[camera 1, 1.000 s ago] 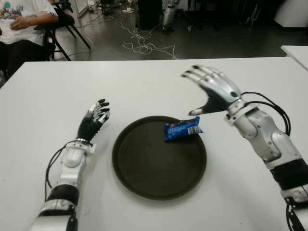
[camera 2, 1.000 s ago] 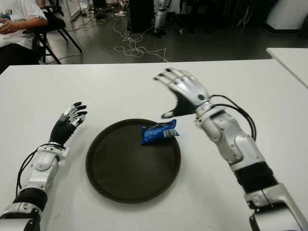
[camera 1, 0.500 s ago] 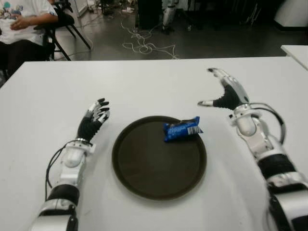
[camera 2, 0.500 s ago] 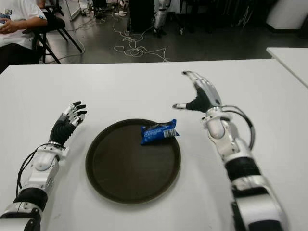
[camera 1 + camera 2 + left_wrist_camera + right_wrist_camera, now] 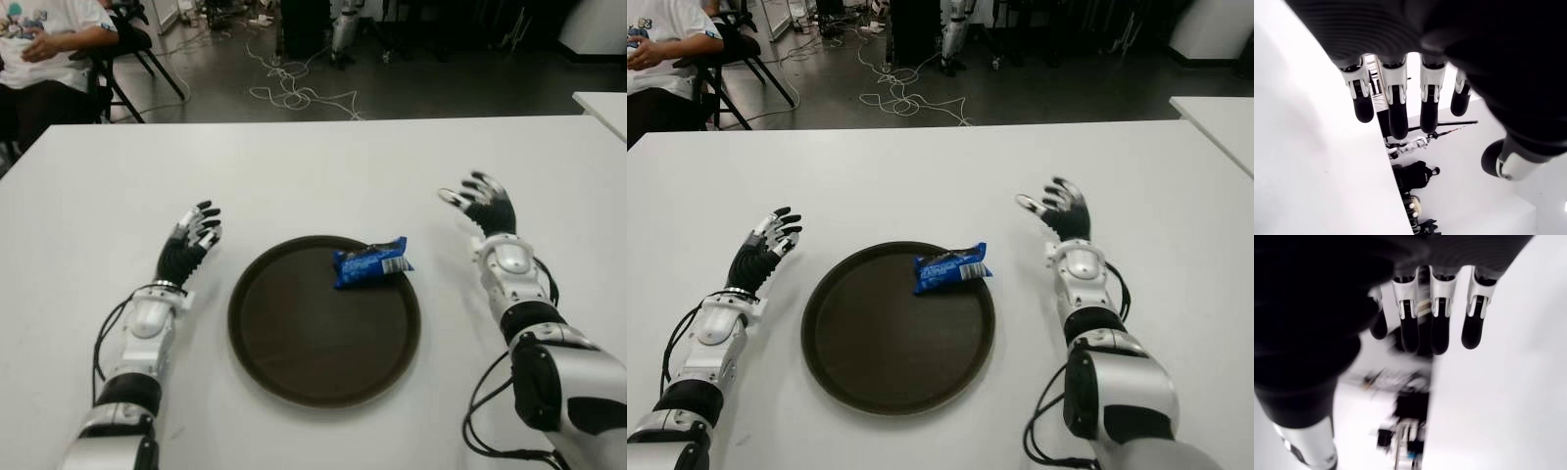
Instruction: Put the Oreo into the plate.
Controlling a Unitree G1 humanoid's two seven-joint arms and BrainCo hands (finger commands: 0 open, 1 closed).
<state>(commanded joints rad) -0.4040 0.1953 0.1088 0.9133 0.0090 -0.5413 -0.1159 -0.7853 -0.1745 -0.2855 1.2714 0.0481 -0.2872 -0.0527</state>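
Observation:
A blue Oreo packet (image 5: 370,262) lies inside the round dark plate (image 5: 294,343), near its far right rim. My right hand (image 5: 480,203) is low over the white table, to the right of the plate and apart from the packet, fingers spread and holding nothing. In the right wrist view its fingers (image 5: 1440,328) extend straight with nothing between them. My left hand (image 5: 192,235) shows to the left of the plate, fingers relaxed and empty; the left wrist view shows the same open fingers (image 5: 1396,105).
The white table (image 5: 313,176) stretches wide around the plate. A person sits on a chair (image 5: 44,49) beyond the far left corner. Cables (image 5: 294,93) lie on the floor behind the table. Another white table's corner (image 5: 602,103) shows at far right.
My right hand has drawn back from above the Oreo, moved right and come down toward the table beside the plate. The packet stays in the plate. The left hand has not moved.

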